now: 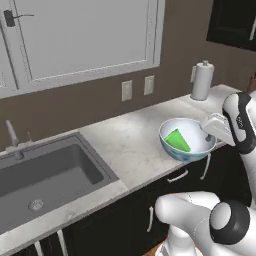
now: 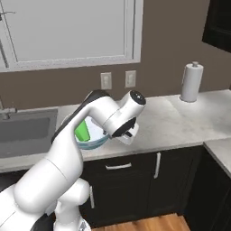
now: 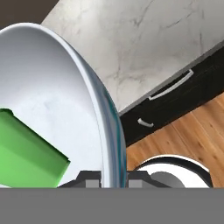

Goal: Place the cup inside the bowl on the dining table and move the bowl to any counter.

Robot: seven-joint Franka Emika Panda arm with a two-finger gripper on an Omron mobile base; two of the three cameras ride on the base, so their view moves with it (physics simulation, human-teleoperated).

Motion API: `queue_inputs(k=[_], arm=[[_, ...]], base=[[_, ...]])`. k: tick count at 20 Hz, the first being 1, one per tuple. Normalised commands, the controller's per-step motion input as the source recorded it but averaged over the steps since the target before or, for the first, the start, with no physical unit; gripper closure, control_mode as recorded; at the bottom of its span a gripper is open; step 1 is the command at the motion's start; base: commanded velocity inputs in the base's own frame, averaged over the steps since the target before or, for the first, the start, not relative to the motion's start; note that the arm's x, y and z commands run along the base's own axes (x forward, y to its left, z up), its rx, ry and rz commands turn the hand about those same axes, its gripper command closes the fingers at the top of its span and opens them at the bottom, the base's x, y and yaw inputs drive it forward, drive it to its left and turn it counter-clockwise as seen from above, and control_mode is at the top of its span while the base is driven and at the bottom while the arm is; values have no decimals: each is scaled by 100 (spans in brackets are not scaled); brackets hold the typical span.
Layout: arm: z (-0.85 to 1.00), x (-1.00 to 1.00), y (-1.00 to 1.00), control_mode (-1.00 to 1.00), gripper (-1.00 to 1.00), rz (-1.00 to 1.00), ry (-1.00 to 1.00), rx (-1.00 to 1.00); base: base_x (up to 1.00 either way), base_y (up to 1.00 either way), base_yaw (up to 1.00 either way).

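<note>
The white bowl (image 1: 194,129) with its faint blue outside hangs at the front edge of the marble counter (image 1: 132,137), right of the sink. The green cup (image 1: 177,141) lies tilted inside it. My gripper (image 1: 209,136) is shut on the bowl's right rim. In the hand view the rim of the bowl (image 3: 52,87) runs down between the two fingertips (image 3: 89,179), with the cup (image 3: 26,153) at the left. From the right base view the arm covers most of the bowl (image 2: 93,140) and cup (image 2: 82,131). Whether the bowl touches the counter I cannot tell. The dining table is out of view.
A grey sink (image 1: 45,175) with a faucet (image 1: 12,134) is set in the counter's left part. A paper towel roll (image 1: 201,81) stands at the back right by the wall. Dark cabinets (image 2: 135,180) with metal handles sit below, over wood floor (image 3: 197,135).
</note>
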Motion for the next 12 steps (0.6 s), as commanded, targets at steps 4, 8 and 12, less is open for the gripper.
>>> queue_inputs(k=[4, 8, 12], arm=[[0, 0, 0, 100, 100, 0, 0, 0], [0, 0, 0, 100, 100, 0, 0, 0], [0, 0, 0, 100, 100, 0, 0, 0]], base=[[24, -26, 59], [27, -26, 59], [26, -29, 56]])
